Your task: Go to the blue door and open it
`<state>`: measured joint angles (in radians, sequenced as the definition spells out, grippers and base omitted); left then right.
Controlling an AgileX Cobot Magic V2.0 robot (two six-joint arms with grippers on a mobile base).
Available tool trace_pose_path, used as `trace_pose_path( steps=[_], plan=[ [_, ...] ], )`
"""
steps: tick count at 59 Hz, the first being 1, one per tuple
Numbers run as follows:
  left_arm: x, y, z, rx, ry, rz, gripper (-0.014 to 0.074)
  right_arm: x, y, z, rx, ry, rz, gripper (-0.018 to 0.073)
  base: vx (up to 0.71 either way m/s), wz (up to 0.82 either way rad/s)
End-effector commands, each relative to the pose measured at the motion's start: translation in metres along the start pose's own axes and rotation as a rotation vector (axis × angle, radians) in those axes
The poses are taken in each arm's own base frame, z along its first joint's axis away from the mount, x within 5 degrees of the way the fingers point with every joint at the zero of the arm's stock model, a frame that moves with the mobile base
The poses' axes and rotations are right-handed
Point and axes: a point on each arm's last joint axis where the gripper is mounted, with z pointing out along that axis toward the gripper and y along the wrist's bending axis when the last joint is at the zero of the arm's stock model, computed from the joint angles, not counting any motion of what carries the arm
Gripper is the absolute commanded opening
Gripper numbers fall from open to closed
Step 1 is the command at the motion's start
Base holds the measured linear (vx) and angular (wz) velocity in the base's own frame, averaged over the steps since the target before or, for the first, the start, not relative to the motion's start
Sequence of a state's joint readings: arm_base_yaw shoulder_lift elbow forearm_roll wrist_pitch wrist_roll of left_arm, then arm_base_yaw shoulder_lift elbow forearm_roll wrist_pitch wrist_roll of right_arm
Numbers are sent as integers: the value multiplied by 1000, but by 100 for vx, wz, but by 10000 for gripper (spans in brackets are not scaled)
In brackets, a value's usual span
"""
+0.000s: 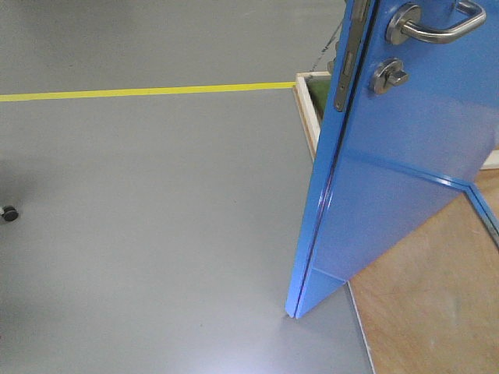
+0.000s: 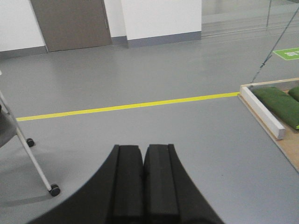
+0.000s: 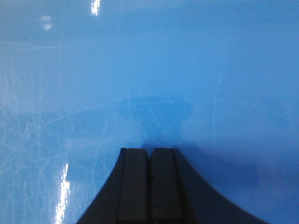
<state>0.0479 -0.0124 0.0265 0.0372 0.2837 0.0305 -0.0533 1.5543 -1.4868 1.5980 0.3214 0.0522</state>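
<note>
Exterior front-facing view is showing the glossy bright-blue door panel (image 1: pixel 390 171) standing at the right, its edge meeting the grey floor (image 1: pixel 156 234). The left end effector (image 2: pixel 143 154) and right end effector (image 3: pixel 149 156) are both sitting closed together, the right one facing the door's surface closely.

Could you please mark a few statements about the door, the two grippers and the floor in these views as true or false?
1. The right gripper is shut and points at the glossy face of the blue door. True.
2. The left gripper grips the lever handle. False: the left gripper is shut on nothing, over bare grey floor; nothing touches the lever handle.
3. A yellow line crosses the floor. True.
4. The bags inside the wooden frame are red. False: the bags in the wooden frame are green.
5. The round lock sits above the handle. False: the round lock is below it.
</note>
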Motion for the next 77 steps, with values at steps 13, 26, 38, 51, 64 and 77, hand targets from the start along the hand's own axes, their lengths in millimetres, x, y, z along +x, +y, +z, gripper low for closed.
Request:
trace_pose_path(
  steps=[13,26,38,51,64,77],
  plan=[
    [-7,0,-1,4,-95,-9,70,18,25,-11,-71,99,-8,2,12,20],
    [-7,0,-1,4,-95,-9,70,17,25,-11,-71,96,-8,2,15,17],
    [-7,0,-1,4,-95,-9,70,17,25,-11,-71,96,-8,2,19,13],
    [-7,0,-1,4,-95,-9,70,17,25,-11,-71,96,-8,2,22,4],
    [-7,0,-1,4,-95,-9,70,17,25,-11,-71,96,-8,2,23,-1],
    [-7,0,-1,4,-95,-9,70,17,25,-11,-71,96,-8,2,25,-1]
  ],
)
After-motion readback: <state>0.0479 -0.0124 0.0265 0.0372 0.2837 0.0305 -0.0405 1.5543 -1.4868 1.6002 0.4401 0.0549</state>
